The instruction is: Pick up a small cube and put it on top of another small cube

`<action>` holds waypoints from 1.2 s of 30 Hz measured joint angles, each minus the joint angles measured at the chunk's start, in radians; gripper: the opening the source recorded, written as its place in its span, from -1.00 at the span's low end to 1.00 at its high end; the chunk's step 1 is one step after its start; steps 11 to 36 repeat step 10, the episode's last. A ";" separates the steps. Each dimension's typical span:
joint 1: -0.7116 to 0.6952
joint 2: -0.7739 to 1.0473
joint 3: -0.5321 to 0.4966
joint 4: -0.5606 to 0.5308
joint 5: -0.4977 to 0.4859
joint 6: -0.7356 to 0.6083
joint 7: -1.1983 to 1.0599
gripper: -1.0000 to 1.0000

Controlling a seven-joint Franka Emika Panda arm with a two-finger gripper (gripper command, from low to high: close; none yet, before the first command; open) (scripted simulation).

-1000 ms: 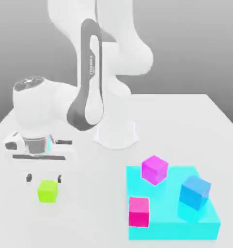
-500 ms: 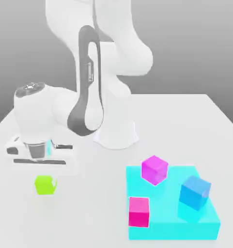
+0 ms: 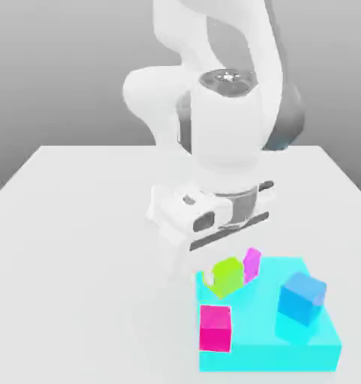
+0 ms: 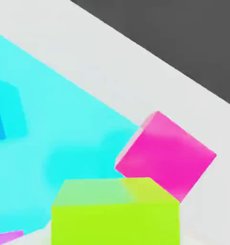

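Hot-pink cube: nearest us, at the near-left corner of the cyan block as the exterior view shows it, that's the hot-pink cube [image 3: 215, 328].
Cyan block: here's the wide, low cyan block [image 3: 254, 322] on the pale surface [image 3: 85, 300].
Blue cube: we have the blue cube [image 3: 301, 298] on top of the block, towards the exterior view's right.
Green cube: and there it is — the green cube [image 3: 229, 280], tilted in the exterior view, over the block's left part there.
Gripper: narrowed onto the green cube, we see the gripper [image 3: 227, 271] holding it!
Violet-magenta cube: just behind the green one we spot the violet-magenta cube [image 3: 252, 265] — partly hidden by it.
Arm: farther back, our white arm [image 3: 227, 127] reaches down over the block.
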 joint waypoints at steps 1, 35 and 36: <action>0.036 -0.013 0.024 0.016 -0.007 -0.028 0.011 -1.00; 0.081 0.116 0.049 0.014 -0.032 0.103 0.039 1.00; 0.081 0.116 0.049 0.014 -0.032 0.103 0.039 1.00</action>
